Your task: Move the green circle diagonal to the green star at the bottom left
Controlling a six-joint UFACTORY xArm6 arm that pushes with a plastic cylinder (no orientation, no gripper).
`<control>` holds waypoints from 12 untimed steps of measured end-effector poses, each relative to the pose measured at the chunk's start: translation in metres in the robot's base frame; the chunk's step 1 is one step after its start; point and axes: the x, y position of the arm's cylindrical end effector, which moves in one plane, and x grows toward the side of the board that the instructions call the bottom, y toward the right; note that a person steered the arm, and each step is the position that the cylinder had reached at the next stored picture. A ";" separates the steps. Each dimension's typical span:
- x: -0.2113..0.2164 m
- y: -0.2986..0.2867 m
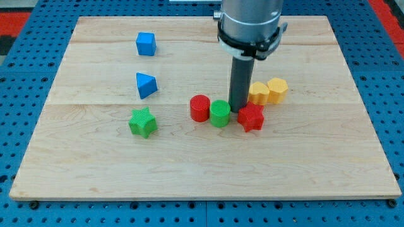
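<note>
In the camera view, my tip (238, 111) ends a plain rod with no jaws to open or close. It stands between the green circle (219, 113), just to its left, and the red star (251, 117). The green star (142, 122) lies well left, beyond the red cylinder (199, 108).

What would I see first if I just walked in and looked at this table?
First, the big grey arm with its dark rod coming down from the view's top, my tip squeezed between the green circle and the red star. A red cylinder touches the green circle's left side. The green star sits alone further left.
</note>
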 end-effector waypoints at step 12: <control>0.055 -0.094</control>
